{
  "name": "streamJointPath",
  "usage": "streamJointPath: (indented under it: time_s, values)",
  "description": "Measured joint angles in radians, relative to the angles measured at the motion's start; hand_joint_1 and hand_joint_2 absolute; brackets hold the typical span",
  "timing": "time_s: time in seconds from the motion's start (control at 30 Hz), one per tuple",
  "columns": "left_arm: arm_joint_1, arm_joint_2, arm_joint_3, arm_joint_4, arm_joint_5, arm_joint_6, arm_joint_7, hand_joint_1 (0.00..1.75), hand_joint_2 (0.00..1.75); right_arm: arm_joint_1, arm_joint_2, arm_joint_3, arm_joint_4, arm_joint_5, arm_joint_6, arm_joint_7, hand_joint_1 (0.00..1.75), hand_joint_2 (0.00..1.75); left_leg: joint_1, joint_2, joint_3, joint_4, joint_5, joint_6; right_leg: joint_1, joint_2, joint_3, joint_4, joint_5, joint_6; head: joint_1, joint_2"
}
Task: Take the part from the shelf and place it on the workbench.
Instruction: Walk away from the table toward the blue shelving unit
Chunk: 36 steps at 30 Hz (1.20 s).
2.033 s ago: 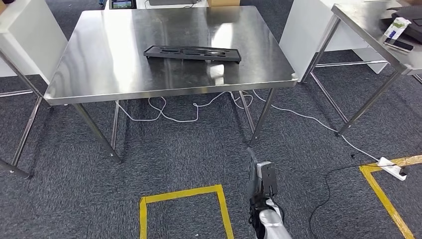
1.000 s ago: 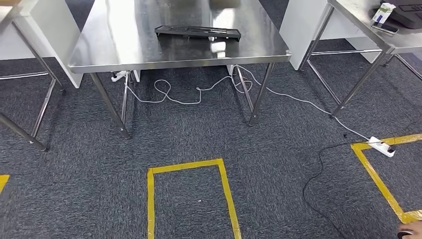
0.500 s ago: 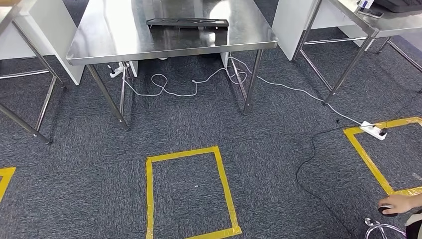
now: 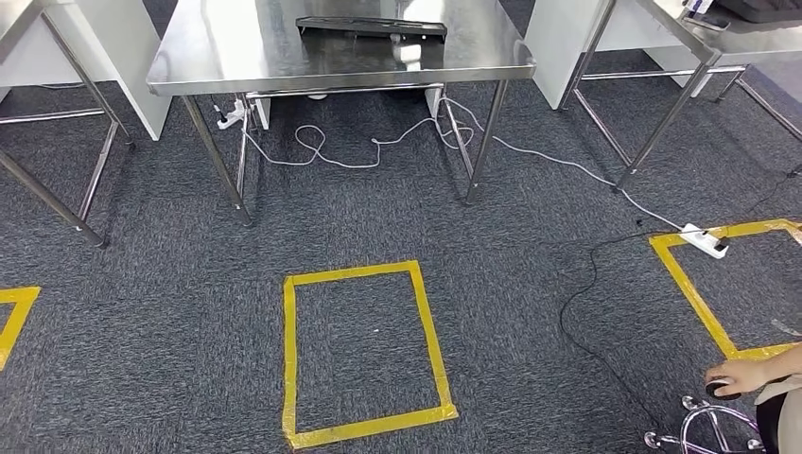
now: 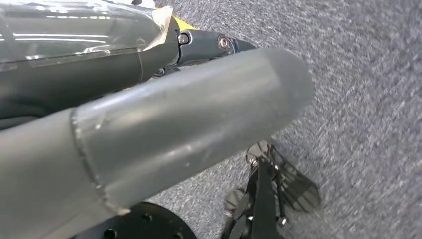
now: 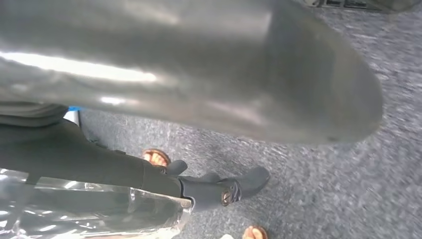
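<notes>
Black part (image 4: 371,26) already on steel desk (image 4: 236,57); placing apparently done (robot hand state: cannot tell). Next: stand clear.

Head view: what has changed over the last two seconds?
The camera has drawn back from the steel table: table and black part now sit higher in the picture, with more carpet and taped yellow rectangle below. A person's hand has appeared bottom right. The part lies on the table as before.
</notes>
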Motion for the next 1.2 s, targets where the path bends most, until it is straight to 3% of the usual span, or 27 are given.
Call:
streamJointPath:
  time_s: [0.07,0.1,0.13,0.17,0.2,0.23,0.3,0.33,0.37,0.4,0.43,0.47,0.53,0.57,0.6,0.63,0.67,0.73,0.8,0.83,0.9,0.97,1.03,1.1,1.13,1.17,1.2]
  values:
    - [0.000,0.000,-0.002,0.000,0.000,0.000,0.000,0.00,0.00,0.000,0.000,0.000,0.000,0.002,0.000,0.000,0.00,0.00,-0.003,0.003,-0.031,0.000,0.024,0.008,-0.004,0.003,-0.035,0.125,-0.075,-0.003,0.002,0.000]
    - [0.000,0.000,-0.002,0.000,0.000,0.000,0.000,0.00,0.00,0.000,0.000,0.001,0.000,0.002,0.000,0.000,0.00,0.00,-0.004,0.004,-0.046,0.001,0.036,0.008,-0.006,0.004,-0.040,0.172,-0.087,0.004,0.002,0.000]
    - [0.000,0.000,-0.003,0.000,0.000,0.000,0.000,0.00,0.00,0.000,0.000,0.001,0.000,0.002,0.000,0.000,0.00,0.00,-0.004,0.006,-0.062,0.001,0.049,0.007,-0.007,0.004,-0.032,0.194,-0.079,0.015,0.002,0.000]
    - [0.000,0.000,-0.005,0.000,0.000,0.000,0.000,0.00,0.00,0.000,0.000,0.001,0.000,0.002,0.000,0.000,0.00,0.00,-0.004,0.007,-0.076,0.001,0.061,0.004,-0.008,0.004,-0.004,0.179,-0.053,0.028,0.002,0.000]
    - [0.000,0.000,-0.006,0.000,0.000,0.000,0.000,0.00,0.00,0.000,0.000,0.001,0.000,0.002,0.000,0.000,0.00,0.00,-0.004,0.007,-0.091,0.001,0.074,0.000,-0.009,0.004,0.039,0.130,-0.025,0.038,0.002,0.000]
    - [0.000,0.000,-0.007,0.000,-0.001,0.000,0.000,0.00,0.00,-0.002,0.000,0.001,0.000,0.002,0.000,0.000,0.00,0.00,-0.004,0.007,-0.102,0.002,0.086,-0.005,-0.011,0.005,0.097,0.052,-0.011,0.041,0.002,0.000]
    - [0.000,0.000,-0.009,0.000,-0.001,0.000,0.000,0.00,0.00,-0.005,0.000,0.001,0.000,0.003,0.000,0.000,0.00,0.00,-0.007,0.007,-0.114,0.000,0.109,-0.017,-0.004,0.008,0.197,-0.104,-0.022,0.028,0.002,0.000]
    - [-0.001,0.000,-0.010,0.000,-0.001,0.000,0.000,0.00,0.00,-0.006,0.001,0.001,0.000,0.003,0.000,0.000,0.00,0.00,-0.008,0.007,-0.115,-0.002,0.120,-0.023,0.001,0.009,0.220,-0.148,-0.034,0.018,0.001,0.000]
    - [-0.001,0.000,-0.010,0.000,-0.001,0.000,0.000,0.00,0.00,-0.006,0.001,0.001,0.000,0.003,0.000,0.000,0.00,0.00,-0.009,0.008,-0.115,-0.005,0.129,-0.028,0.006,0.010,0.223,-0.164,-0.036,0.009,-0.001,0.000]
    - [0.000,0.000,-0.010,0.000,-0.001,0.000,0.000,0.00,0.00,-0.005,0.001,0.001,0.000,0.003,0.000,0.000,0.00,0.00,-0.007,0.008,-0.116,-0.008,0.135,-0.034,0.002,0.010,0.213,-0.159,-0.030,0.001,-0.003,0.000]
    - [0.001,0.001,-0.010,0.000,-0.001,0.001,0.001,0.00,0.00,-0.005,0.001,0.001,0.000,0.003,0.000,0.000,0.00,0.00,-0.005,0.007,-0.121,-0.002,0.124,-0.038,-0.003,0.008,0.206,-0.158,-0.023,-0.010,-0.004,0.000]
    - [0.002,0.001,-0.010,0.000,-0.001,0.001,0.003,0.00,0.00,-0.004,0.002,0.001,0.000,0.002,0.000,0.000,0.00,0.00,-0.002,0.007,-0.128,0.018,0.091,-0.042,-0.007,0.006,0.197,-0.158,-0.014,-0.024,-0.005,0.000]
    - [0.004,0.003,-0.010,0.000,-0.001,0.001,0.006,0.00,0.00,-0.003,0.003,0.001,0.000,0.002,0.000,-0.003,0.00,0.00,0.000,0.003,-0.154,0.114,-0.018,-0.048,-0.009,0.002,0.175,-0.157,0.009,-0.046,-0.007,0.000]
    - [0.004,0.004,-0.011,0.000,-0.002,-0.001,0.007,0.00,0.00,-0.003,0.003,0.001,0.000,0.001,-0.001,-0.008,0.00,0.00,0.000,0.001,-0.169,0.183,-0.064,-0.050,-0.006,0.001,0.162,-0.156,0.020,-0.051,-0.007,0.000]
    - [0.004,0.005,-0.011,0.000,-0.004,-0.004,0.009,0.00,0.00,-0.003,0.004,0.001,0.000,-0.002,-0.003,-0.015,0.00,0.00,0.000,0.000,-0.179,0.246,-0.085,-0.052,-0.004,0.000,0.148,-0.155,0.030,-0.051,-0.008,0.000]
    - [0.004,0.007,-0.012,0.000,-0.006,-0.007,0.011,0.00,0.00,-0.002,0.005,0.001,0.000,-0.005,-0.005,-0.023,0.00,0.00,0.000,-0.001,-0.179,0.287,-0.079,-0.054,-0.002,-0.001,0.136,-0.152,0.039,-0.049,-0.008,0.000]
    - [0.005,0.009,-0.012,0.000,-0.009,-0.009,0.014,0.00,0.00,-0.001,0.006,0.001,0.000,-0.009,-0.008,-0.031,0.00,0.00,0.000,0.000,-0.162,0.294,-0.054,-0.054,-0.001,-0.002,0.125,-0.149,0.046,-0.047,-0.008,0.000]
    - [0.005,0.012,-0.013,0.000,-0.015,-0.014,0.018,0.00,0.00,0.001,0.010,0.001,0.000,-0.012,-0.014,-0.044,0.00,0.00,0.001,-0.001,-0.069,0.191,-0.008,-0.050,-0.001,-0.001,0.107,-0.136,0.056,-0.040,-0.008,0.000]
    - [0.003,0.014,-0.014,0.000,-0.019,-0.019,0.020,0.00,0.00,0.001,0.012,0.001,0.000,-0.012,-0.019,-0.050,0.00,0.00,-0.001,-0.002,0.023,0.056,-0.012,-0.044,0.004,-0.001,0.089,-0.118,0.061,-0.032,-0.007,0.000]
    - [0.003,0.015,-0.015,0.000,-0.021,-0.020,0.021,0.00,0.00,0.000,0.013,0.001,0.000,-0.013,-0.020,-0.051,0.00,0.00,-0.003,-0.003,0.043,0.019,-0.024,-0.040,0.007,-0.001,0.081,-0.112,0.064,-0.027,-0.007,0.000]
    - [0.002,0.015,-0.017,0.000,-0.025,-0.021,0.022,0.00,0.00,-0.001,0.012,0.001,0.001,-0.014,-0.021,-0.046,0.00,0.00,-0.005,-0.003,0.043,-0.003,-0.029,-0.026,0.012,-0.001,0.071,-0.108,0.072,-0.012,-0.006,0.000]
    - [0.003,0.014,-0.021,0.000,-0.032,-0.023,0.023,0.00,0.00,0.000,0.009,0.000,0.001,-0.017,-0.021,-0.035,0.00,0.00,-0.003,0.000,0.034,-0.012,-0.017,-0.007,0.011,0.001,0.049,-0.080,0.056,-0.004,-0.005,0.000]
    - [0.003,0.014,-0.026,0.001,-0.039,-0.024,0.027,0.00,0.00,0.003,0.005,0.000,0.002,-0.022,-0.019,-0.024,0.00,0.00,-0.003,0.004,0.020,-0.015,-0.002,0.007,0.005,0.005,0.001,0.020,-0.002,-0.006,-0.002,0.000]
    - [0.003,0.015,-0.032,0.001,-0.044,-0.024,0.031,0.00,0.00,0.006,0.001,-0.001,0.002,-0.026,-0.018,-0.018,0.00,0.00,-0.005,0.006,0.003,-0.014,0.010,0.010,0.001,0.006,-0.053,0.153,-0.061,-0.005,0.001,0.000]
    - [0.003,0.015,-0.034,0.001,-0.046,-0.024,0.032,0.00,0.00,0.009,-0.001,-0.001,0.002,-0.027,-0.018,-0.018,0.00,0.00,-0.005,0.007,-0.005,-0.014,0.017,0.009,-0.002,0.006,-0.060,0.183,-0.072,0.002,0.001,0.000]
    - [0.003,0.015,-0.036,0.001,-0.047,-0.024,0.033,0.00,0.00,0.011,-0.002,-0.002,0.002,-0.027,-0.018,-0.018,0.00,0.00,-0.004,0.007,-0.012,-0.013,0.022,0.006,-0.004,0.006,-0.043,0.169,-0.066,0.011,0.001,0.000]
    - [0.003,0.015,-0.038,0.001,-0.049,-0.024,0.033,0.00,0.00,0.012,-0.004,-0.002,0.003,-0.027,-0.018,-0.018,0.00,0.00,-0.003,0.007,-0.015,-0.013,0.026,0.003,-0.006,0.006,-0.003,0.110,-0.045,0.022,0.001,0.000]
